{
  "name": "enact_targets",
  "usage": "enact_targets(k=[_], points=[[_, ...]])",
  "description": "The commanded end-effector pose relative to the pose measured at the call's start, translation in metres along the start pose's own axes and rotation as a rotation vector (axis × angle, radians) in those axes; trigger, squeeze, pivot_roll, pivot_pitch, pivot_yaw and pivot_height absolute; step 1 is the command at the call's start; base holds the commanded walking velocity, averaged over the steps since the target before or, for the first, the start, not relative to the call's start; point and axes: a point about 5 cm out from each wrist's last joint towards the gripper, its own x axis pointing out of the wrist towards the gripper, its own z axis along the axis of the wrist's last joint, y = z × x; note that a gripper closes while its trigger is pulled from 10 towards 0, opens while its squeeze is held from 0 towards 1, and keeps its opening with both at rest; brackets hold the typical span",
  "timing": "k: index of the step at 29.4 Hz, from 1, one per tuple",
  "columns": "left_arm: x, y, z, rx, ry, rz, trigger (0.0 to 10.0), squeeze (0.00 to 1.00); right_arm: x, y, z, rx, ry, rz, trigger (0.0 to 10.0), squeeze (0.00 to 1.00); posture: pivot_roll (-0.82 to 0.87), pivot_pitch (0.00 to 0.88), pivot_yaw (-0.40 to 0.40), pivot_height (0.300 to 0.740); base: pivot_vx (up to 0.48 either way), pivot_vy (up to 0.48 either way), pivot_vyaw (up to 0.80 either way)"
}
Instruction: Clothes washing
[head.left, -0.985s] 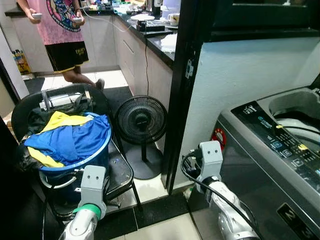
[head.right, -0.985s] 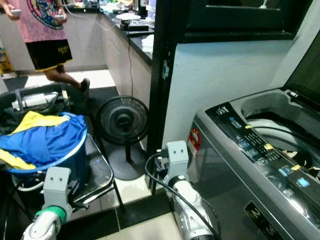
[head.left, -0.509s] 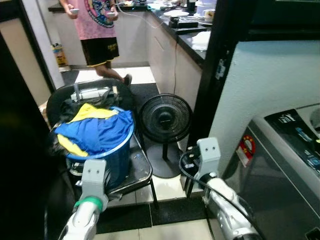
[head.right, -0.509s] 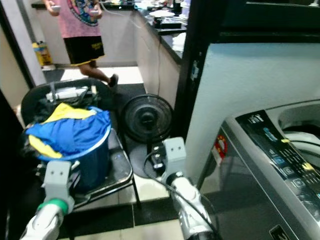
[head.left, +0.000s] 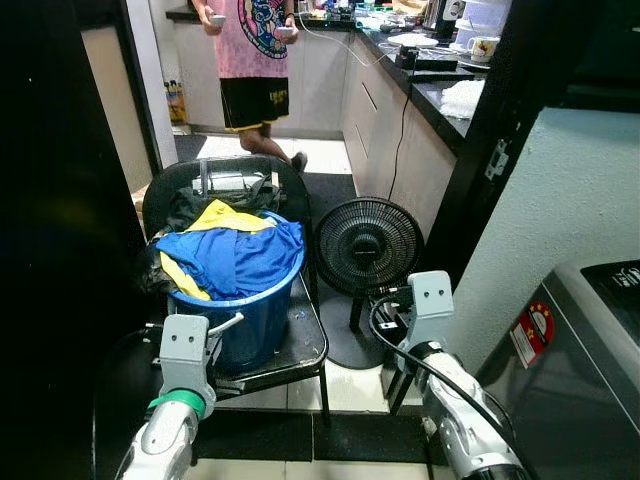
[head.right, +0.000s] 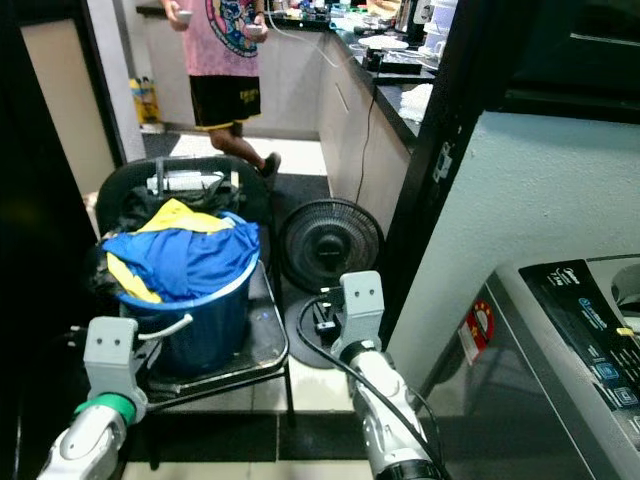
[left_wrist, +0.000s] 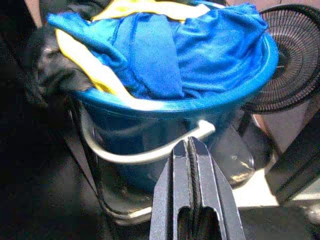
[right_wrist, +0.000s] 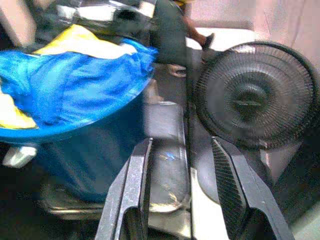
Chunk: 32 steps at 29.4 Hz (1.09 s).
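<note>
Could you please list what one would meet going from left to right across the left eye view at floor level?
Blue bucket of clothes on the black chair → black floor fan → white wall → washing machine.

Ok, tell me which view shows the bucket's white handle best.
The left wrist view: the white handle hangs across the blue bucket just beyond the shut left gripper. The eye views show it small; the right wrist view catches one blurred end.

A home laundry corner — washing machine (head.right: 590, 350) beside a kitchen counter (head.left: 440, 95), floor fan (head.left: 368, 247).
</note>
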Motion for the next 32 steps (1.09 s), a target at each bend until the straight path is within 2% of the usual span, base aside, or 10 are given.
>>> enact_targets(k=[1,15,21,23,32], points=[[-0.0012,-0.0052,-0.002,-0.004,0.002,-0.017,10.0,0.0,-0.0036,-0.0087,-0.0034,0.006,0.009,-0.026,10.0,0.0,-0.03,0.02,-0.009,0.74,0.375,0.0,0.0],[-0.0002,-0.008,-0.0012,-0.006,-0.005,-0.036,10.0,0.0,-0.0052,-0.0082,-0.0031,-0.016,0.001,-0.014,10.0,0.0,-0.03,0.01,0.0,0.74,0.38,0.0,0.0],[0.0001,-0.012,-0.0017,-0.003,-0.006,-0.052,10.0,0.0,-0.0048,-0.0121,-0.0009,-0.014,-0.004,-0.036,10.0,0.0,-0.04,0.004,0.002,0.74,0.38,0.0,0.8],[-0.0002,-0.0131,-0.0024,-0.004,-0.005,-0.056,10.0,0.0,-0.0046,-0.0134,0.001,0.013,-0.01,-0.05,10.0,0.0,-0.04,0.002,0.002,0.74,0.382,0.0,0.0],[0.0003,-0.0136,-0.0027,-0.007,-0.007,-0.063,10.0,0.0,-0.0049,-0.0119,0.005,0.012,-0.029,-0.042,10.0,0.0,-0.04,0.0,0.006,0.74,0.38,0.0,0.0]])
